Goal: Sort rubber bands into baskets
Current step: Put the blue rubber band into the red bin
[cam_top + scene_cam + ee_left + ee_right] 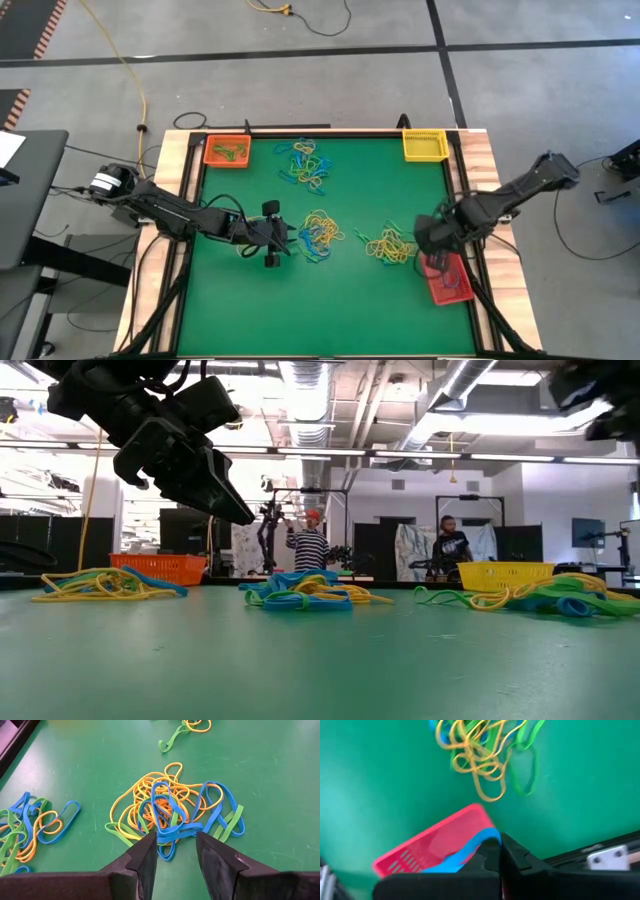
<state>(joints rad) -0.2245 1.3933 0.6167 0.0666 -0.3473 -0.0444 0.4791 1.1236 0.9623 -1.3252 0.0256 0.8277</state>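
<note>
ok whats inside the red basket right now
One blue rubber band, pinched by the right gripper, hangs over the red basket. The gripper covers part of its floor.

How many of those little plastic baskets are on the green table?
3: an orange basket at the far left corner, a yellow basket at the far right corner, a red basket by the right edge.

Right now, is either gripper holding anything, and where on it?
The right gripper pinches a blue rubber band at one end over the red basket. The left gripper is open, holding nothing.
</note>
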